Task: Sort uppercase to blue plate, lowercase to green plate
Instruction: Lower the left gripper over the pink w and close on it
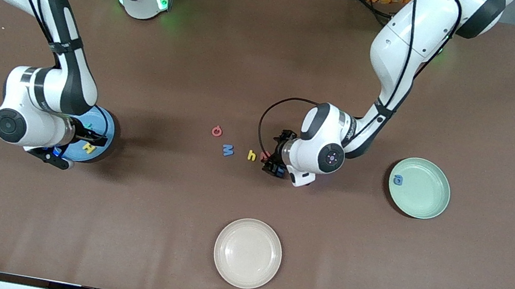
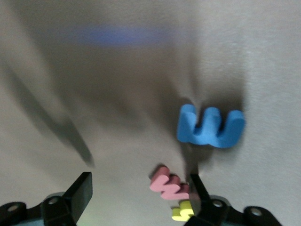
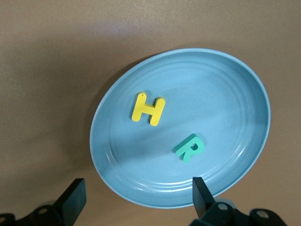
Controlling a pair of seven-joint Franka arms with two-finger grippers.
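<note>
The blue plate (image 3: 225,89) lies at the right arm's end of the table and holds two uppercase letters, a yellow H (image 3: 148,109) and a teal R (image 3: 189,148). My right gripper (image 3: 137,200) hangs open over that plate's (image 1: 105,132) rim, empty. My left gripper (image 1: 274,162) is low over the table's middle, open, with a red w (image 2: 169,184) and a yellow h (image 2: 183,213) by one finger (image 2: 200,190). A blue m-shaped letter (image 2: 210,126) lies a little off. A red Q (image 1: 217,131) and blue M (image 1: 228,150) lie beside the h (image 1: 251,155). The green plate (image 1: 427,207) holds a blue a (image 1: 397,179).
A cream-white plate (image 1: 247,252) sits near the table's front edge, nearer the camera than the letters. Brown tabletop stretches between the plates.
</note>
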